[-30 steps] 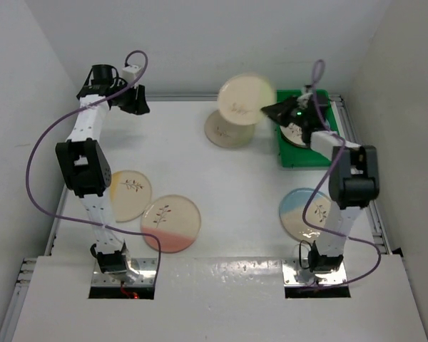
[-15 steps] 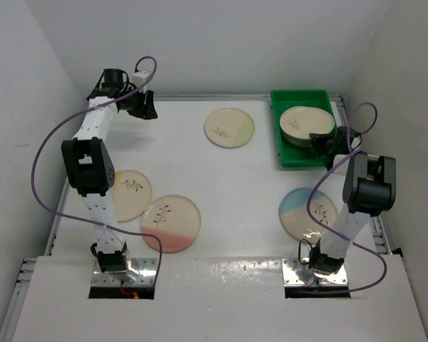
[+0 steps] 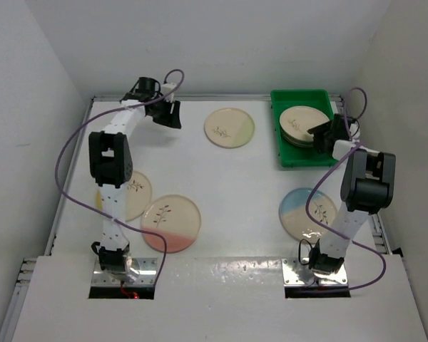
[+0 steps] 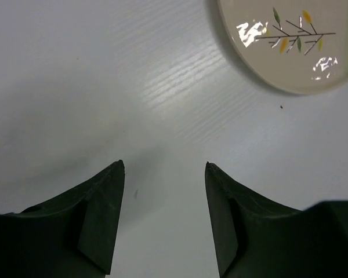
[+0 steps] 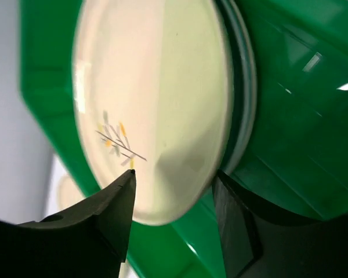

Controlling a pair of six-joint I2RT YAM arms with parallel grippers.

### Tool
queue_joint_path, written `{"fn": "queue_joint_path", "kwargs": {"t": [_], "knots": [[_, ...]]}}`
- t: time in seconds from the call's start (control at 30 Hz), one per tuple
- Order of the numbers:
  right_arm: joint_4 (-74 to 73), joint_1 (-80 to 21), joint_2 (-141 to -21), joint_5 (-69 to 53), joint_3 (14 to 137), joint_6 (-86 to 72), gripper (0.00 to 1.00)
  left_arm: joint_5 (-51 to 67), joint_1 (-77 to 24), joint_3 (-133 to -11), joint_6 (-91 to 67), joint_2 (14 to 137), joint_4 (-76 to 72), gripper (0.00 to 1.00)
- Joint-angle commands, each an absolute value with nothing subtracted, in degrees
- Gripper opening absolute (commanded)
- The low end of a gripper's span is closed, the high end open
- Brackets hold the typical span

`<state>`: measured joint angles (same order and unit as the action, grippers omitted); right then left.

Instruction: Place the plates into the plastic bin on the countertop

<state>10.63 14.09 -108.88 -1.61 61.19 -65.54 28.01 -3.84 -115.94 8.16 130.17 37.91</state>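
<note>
Four round cream ceramic plates (image 3: pixel 170 223) are lying outside the far-right green plastic bin (image 3: pixel 299 158); I'm aiming the open left gripper (image 4: pixel 163 168) low at the far plate (image 3: pixel 230 127), right gripper (image 5: pixel 174 174) open.

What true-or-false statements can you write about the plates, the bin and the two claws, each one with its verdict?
1. The green plate, yellow plate, pink plate and blue plate lie on the countertop, outside the plastic bin. True.
2. The plastic bin is empty. False: stacked plates lie in it.
3. The left claw is open and holds nothing. True.
4. The right claw is shut on the blue plate. False: it is open, over the bin.
5. The pink plate touches the green plate. False: they lie far apart; the pink plate is beside the yellow plate.
</note>
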Motion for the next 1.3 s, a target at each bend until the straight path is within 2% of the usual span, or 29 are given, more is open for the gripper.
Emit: {"fn": "queue_joint_path", "kwargs": {"t": [0.0, 0.2, 0.47, 0.53, 0.67, 0.7, 0.73, 0.77, 0.83, 0.97, 1.07, 1.2, 1.23, 1.27], "knots": [[2.12, 13.27, -106.0, 2.37, 64.77, -58.19, 0.55, 23.66, -8.33, -121.98, 1.96, 134.45, 35.25, 0.61], [-8.15, 11.26, -104.68, 5.97, 69.95, -49.59, 0.59, 19.35, -14.75, -125.77, -6.4, 139.56, 26.29, 0.76], [-12.74, 7.91, -98.88, 8.17, 69.88, -41.23, 0.6, 6.35, -20.12, -127.97, -6.78, 145.54, 23.12, 0.78], [-12.48, 7.56, -96.51, 8.87, 69.0, -40.35, 0.6, 3.79, -21.7, -128.49, -3.36, 146.94, 24.43, 0.74], [-12.13, 7.12, -93.69, 9.75, 68.11, -39.64, 0.6, -0.88, -22.5, -129.2, 0.7, 149.23, 29.96, 0.51], [-11.87, 6.86, -92.56, 9.93, 68.03, -38.86, 0.6, -0.88, -22.5, -129.2, 1.49, 149.24, 32.32, 0.34], [-11.52, 6.68, -92.11, 10.02, 68.11, -38.76, 0.6, 0.69, -22.5, -129.2, 1.49, 149.24, 33.47, 0.25], [-11.43, 6.51, -91.07, 10.37, 68.2, -38.5, 0.6, 1.92, -21.63, -129.2, 2.1, 149.24, 34.53, 0.1], [-10.64, 5.54, -90.62, 11.16, 68.47, -37.36, 0.6, 5.34, -19.7, -127.63, 3.15, 149.24, 37.96, 0.0], [-9.67, 3.44, -88.86, 12.04, 68.82, -35.07, 0.6, 13.96, -16.1, -124.11, 12.43, 146.34, 45.86, 0.0], [-9.32, 1.85, -88.51, 12.3, 69.17, -33.14, 0.6, 14.58, -13.29, -121.03, 21.23, 144.41, 51.93, 0.0], [-9.23, -1.82, -88.86, 12.57, 70.48, -29.71, 0.6, 23.43, -10.72, -119.79, 22.5, 143.7, 55.98, 0.2], [-9.32, -3.32, -89.21, 12.74, 71.1, -27.53, 0.61, 24.16, -10.72, -119.27, 22.5, 143.7, 56.6, 0.29], [-9.23, -4.12, -89.64, 12.48, 71.89, -26.81, 0.61, 24.17, -10.72, -118.66, 22.5, 143.7, 56.6, 0.31]]}}
